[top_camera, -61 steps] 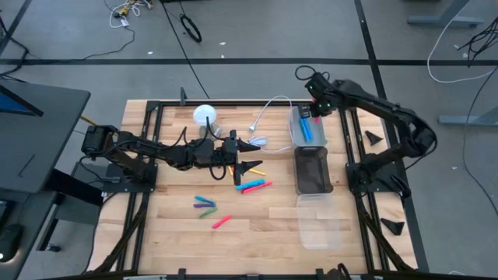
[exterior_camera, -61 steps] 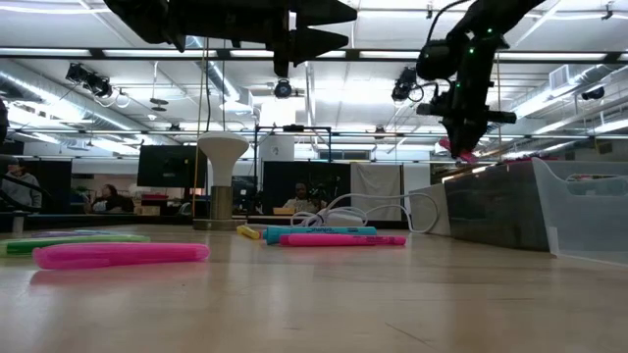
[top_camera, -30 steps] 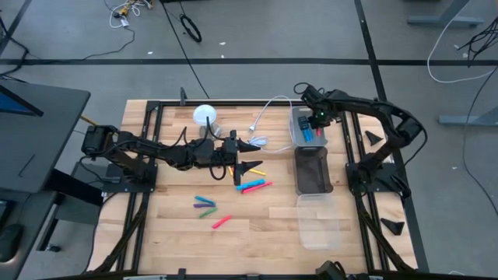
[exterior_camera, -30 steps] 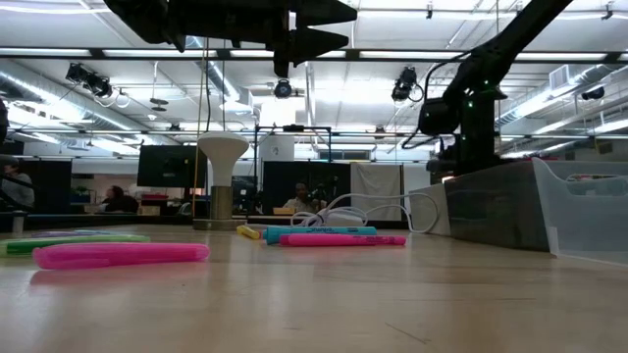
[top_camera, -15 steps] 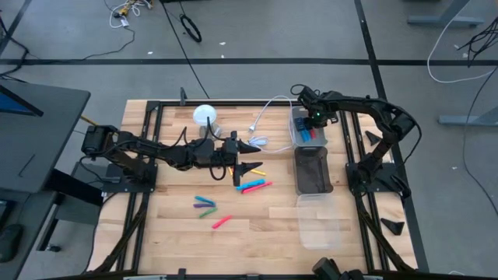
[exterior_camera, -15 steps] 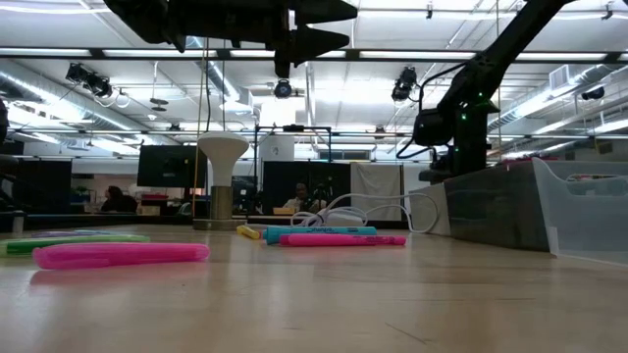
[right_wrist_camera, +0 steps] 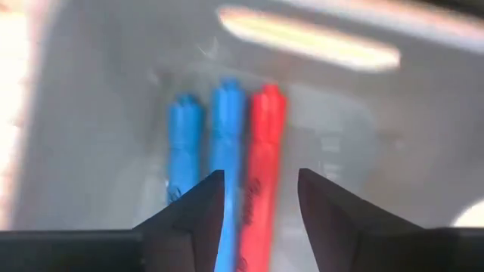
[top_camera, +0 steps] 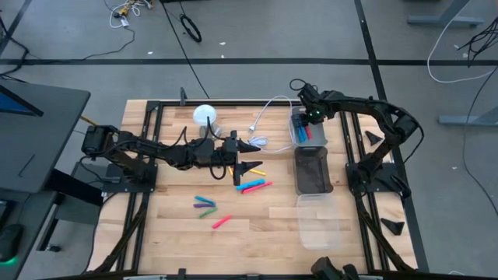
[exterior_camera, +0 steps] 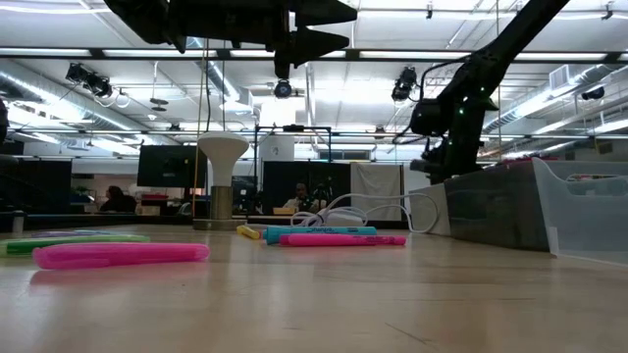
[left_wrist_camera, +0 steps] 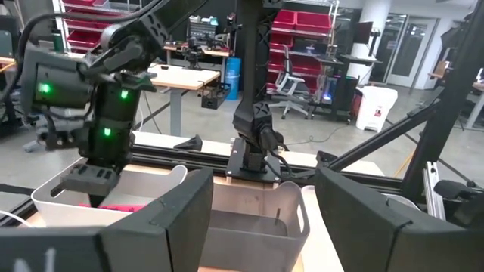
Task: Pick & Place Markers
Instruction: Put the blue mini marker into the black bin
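Note:
My right gripper [top_camera: 310, 117] [right_wrist_camera: 261, 181] is open down inside the far clear bin [top_camera: 296, 140]. Under its fingers a red marker [right_wrist_camera: 263, 143] lies flat on the bin's floor beside two blue markers [right_wrist_camera: 206, 136]. My left gripper [top_camera: 253, 155] [left_wrist_camera: 261, 196] is open and hovers over the table's middle, high in the low view [exterior_camera: 324, 25]. Loose markers lie flat on the wood: a yellow one [top_camera: 256, 172], a blue and pink pair [top_camera: 255, 187] [exterior_camera: 329, 236], a green, purple and blue cluster [top_camera: 205, 206] and a pink one [top_camera: 222, 222] [exterior_camera: 118, 255].
A dark bin [top_camera: 313, 169] and a second clear bin [top_camera: 323, 222] stand in a row nearer than the far bin, along the table's right side. A white domed stand [top_camera: 204, 115] and a white cable [top_camera: 268, 109] sit near the far edge. The black frame [top_camera: 148, 155] borders the wood.
My right gripper has moved down into the far clear bin. The left arm and the loose markers have kept still.

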